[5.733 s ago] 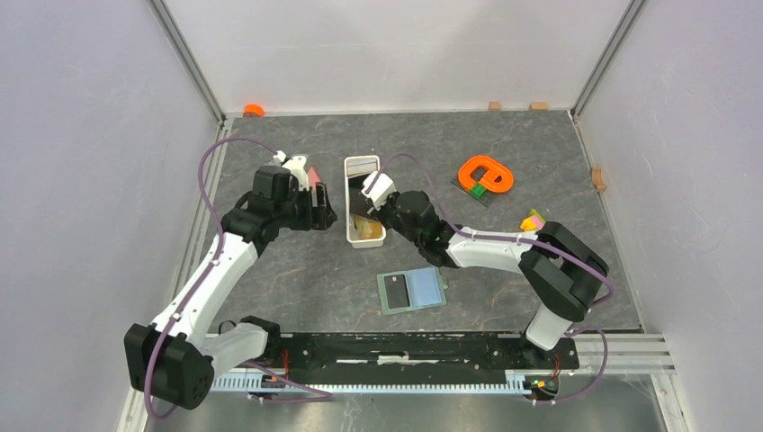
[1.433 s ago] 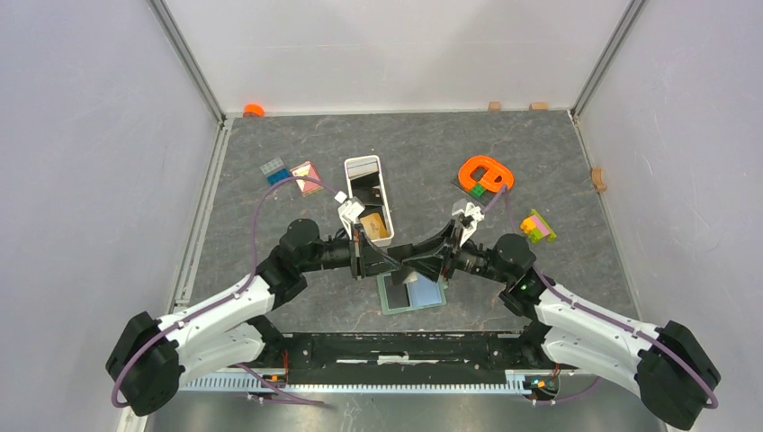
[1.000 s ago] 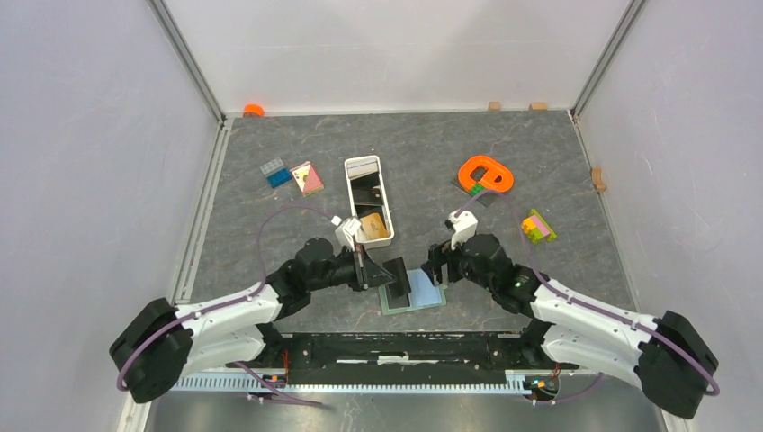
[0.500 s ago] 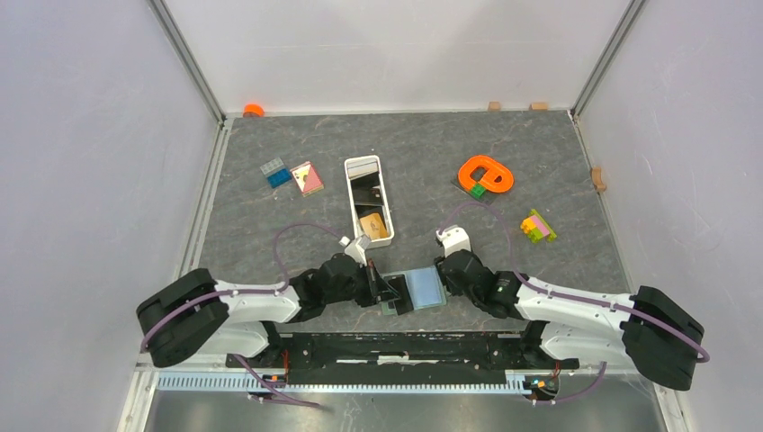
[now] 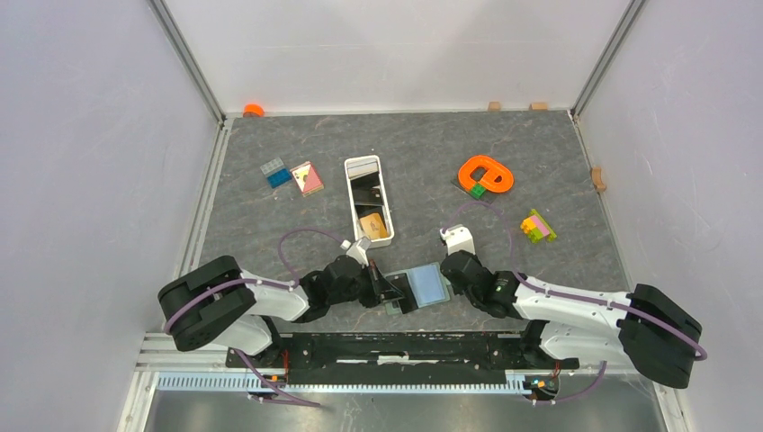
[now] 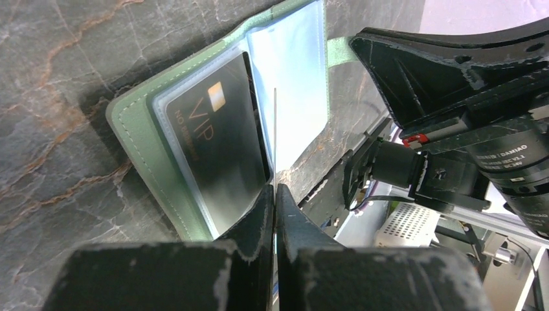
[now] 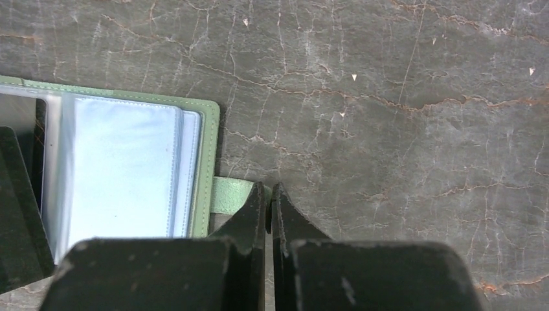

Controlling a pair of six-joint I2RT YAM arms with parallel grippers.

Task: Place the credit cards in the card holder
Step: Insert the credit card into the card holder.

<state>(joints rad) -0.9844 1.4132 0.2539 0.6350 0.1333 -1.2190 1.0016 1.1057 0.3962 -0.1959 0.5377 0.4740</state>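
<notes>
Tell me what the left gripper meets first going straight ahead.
Likely the card holder, at its pale blue sleeve just ahead of the left gripper and the card it pinches edge-on; depth is uncertain.

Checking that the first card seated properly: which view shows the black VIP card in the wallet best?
Left wrist: the VIP card lies face-up in the card holder, inside a clear sleeve, its print readable. Top external shows barely a dark speck; right wrist catches only a dark sliver.

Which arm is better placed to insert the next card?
Left: the left gripper pinches a card edge-on over the open card holder; the right gripper is shut on its tab, steadying it.
</notes>
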